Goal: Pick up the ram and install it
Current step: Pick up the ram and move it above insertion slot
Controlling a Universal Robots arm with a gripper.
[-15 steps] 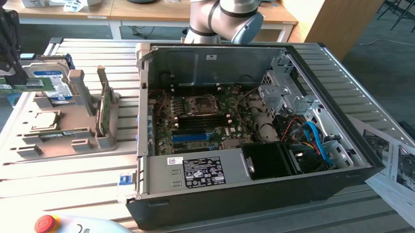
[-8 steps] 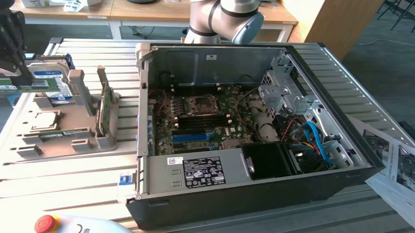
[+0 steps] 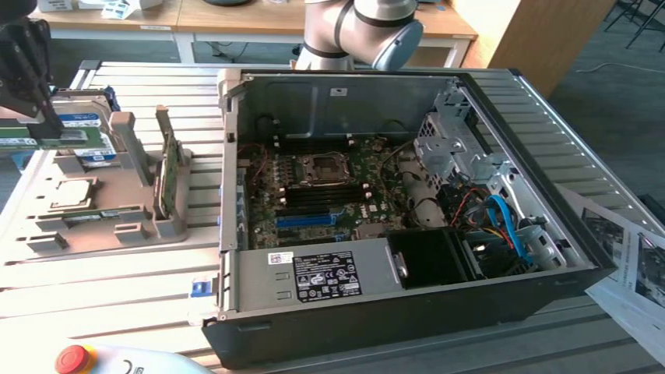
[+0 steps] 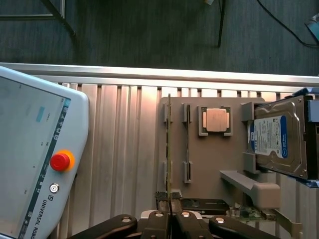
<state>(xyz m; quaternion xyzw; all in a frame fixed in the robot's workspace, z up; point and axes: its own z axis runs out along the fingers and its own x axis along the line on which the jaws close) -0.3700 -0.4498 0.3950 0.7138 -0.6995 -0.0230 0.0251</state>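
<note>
We are on the pick-up step: our gripper (image 4: 172, 214) is clamped on the ram (image 4: 169, 149), over the holder (image 4: 214, 164) at the bench (image 4: 114, 149) edge, well apart from the case (image 3: 416, 312). Installing calls for squaring it to the board (image 3: 359, 183).

The exterior view looks down at a slant from high over the table (image 3: 104, 273), taking in the open case (image 3: 416, 312) and, at the exterior view's left, the tray (image 3: 104, 234). The wrist view faces straight down past the gripper (image 4: 172, 219), close above the tray (image 4: 209, 164). Both views share the tray, the drive (image 3: 89, 144) (image 4: 276, 137) and the pendant (image 3: 135, 362) (image 4: 30, 149).
</note>
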